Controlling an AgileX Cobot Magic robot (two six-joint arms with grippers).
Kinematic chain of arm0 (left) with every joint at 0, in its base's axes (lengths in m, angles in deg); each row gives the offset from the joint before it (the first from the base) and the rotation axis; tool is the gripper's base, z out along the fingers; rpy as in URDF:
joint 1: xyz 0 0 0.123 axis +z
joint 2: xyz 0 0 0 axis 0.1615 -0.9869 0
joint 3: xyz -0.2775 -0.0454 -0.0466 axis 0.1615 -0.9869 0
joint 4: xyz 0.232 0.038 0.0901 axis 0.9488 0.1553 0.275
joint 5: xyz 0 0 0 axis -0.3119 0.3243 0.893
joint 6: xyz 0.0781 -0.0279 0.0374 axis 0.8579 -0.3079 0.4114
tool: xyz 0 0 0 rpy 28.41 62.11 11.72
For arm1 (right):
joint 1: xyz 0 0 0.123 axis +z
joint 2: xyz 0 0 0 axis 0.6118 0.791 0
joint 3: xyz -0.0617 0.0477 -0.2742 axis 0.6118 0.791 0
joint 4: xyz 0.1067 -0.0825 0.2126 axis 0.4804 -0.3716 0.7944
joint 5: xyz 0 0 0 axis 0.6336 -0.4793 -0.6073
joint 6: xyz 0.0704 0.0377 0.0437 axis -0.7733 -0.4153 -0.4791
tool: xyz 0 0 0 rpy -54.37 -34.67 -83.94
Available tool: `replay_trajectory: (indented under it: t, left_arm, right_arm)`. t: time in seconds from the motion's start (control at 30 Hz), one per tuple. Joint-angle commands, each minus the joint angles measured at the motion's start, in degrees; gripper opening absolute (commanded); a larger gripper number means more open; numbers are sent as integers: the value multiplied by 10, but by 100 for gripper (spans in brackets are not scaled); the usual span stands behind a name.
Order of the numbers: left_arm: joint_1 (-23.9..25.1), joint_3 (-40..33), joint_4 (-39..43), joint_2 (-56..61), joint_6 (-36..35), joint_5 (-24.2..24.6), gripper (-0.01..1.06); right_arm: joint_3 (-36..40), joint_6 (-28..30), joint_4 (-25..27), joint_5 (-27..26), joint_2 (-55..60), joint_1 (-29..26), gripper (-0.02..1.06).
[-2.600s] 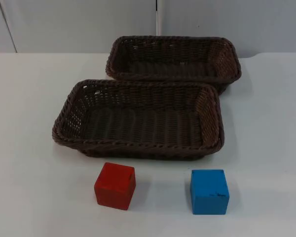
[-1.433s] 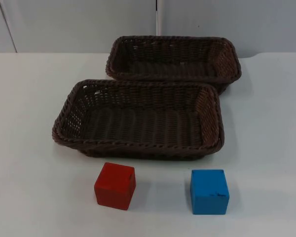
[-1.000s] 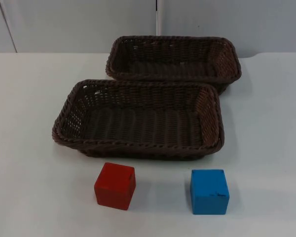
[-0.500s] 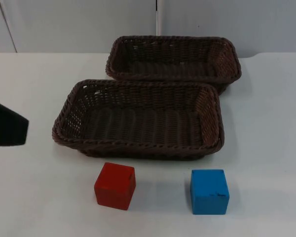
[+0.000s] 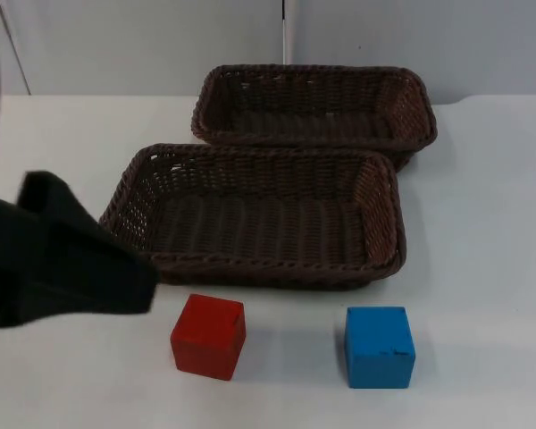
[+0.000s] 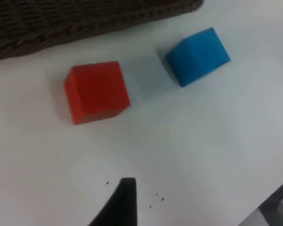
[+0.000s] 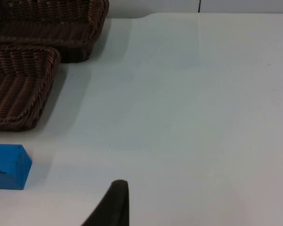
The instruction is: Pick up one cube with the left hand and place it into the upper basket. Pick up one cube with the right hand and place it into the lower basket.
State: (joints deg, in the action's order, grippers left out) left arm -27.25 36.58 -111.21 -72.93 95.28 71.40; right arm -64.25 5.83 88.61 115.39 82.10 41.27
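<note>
Your left claw [image 5: 116, 281] sits at frame left beside the near basket [image 5: 250, 268], nr the red cube [image 5: 208, 337]; can't tell its opening. Blue cube [image 5: 379, 347] lower right on worktop [image 5: 482, 250].

Bright, even light; soft shadows under the cubes [image 5: 208, 337]; left wrist view blurred.

Two brown wicker baskets [image 5: 250, 214] [image 5: 313, 107], one red cube [image 5: 208, 336], one blue cube [image 5: 379, 346].
</note>
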Motion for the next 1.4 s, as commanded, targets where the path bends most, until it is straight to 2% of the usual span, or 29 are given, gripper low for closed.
replay_trajectory:
  t: [0.0, 0.13, 0.47, 0.97, 1.2, 1.3, 1.33, 1.37]
  left_arm:
    - [-37, 3, -15, -15, 1, -35, 98]
    - [-100, 3, -13, -49, -13, -92, 98]
    - [-162, 3, -9, -128, -23, -158, 98]
    - [-164, 3, 63, -265, -79, -287, 98]
    - [-164, 14, 80, -310, -82, -299, 98]
    - [-164, 43, 150, -335, -130, -289, 98]
    - [-164, 43, 150, -335, -130, -289, 98]
    - [-164, 60, 205, -348, -167, -280, 98]
  right_arm:
    - [4, 8, -1, -4, -2, -3, 105]
    - [4, 8, -1, -4, -2, -3, 105]
    - [4, 8, -1, -4, -2, -3, 105]
    - [4, 8, -1, -4, -2, -3, 105]
    - [4, 8, -1, -4, -2, -3, 105]
    - [4, 8, -1, -4, -2, -3, 105]
    - [4, 8, -1, -4, -2, -3, 105]
    - [4, 8, -1, -4, -2, -3, 105]
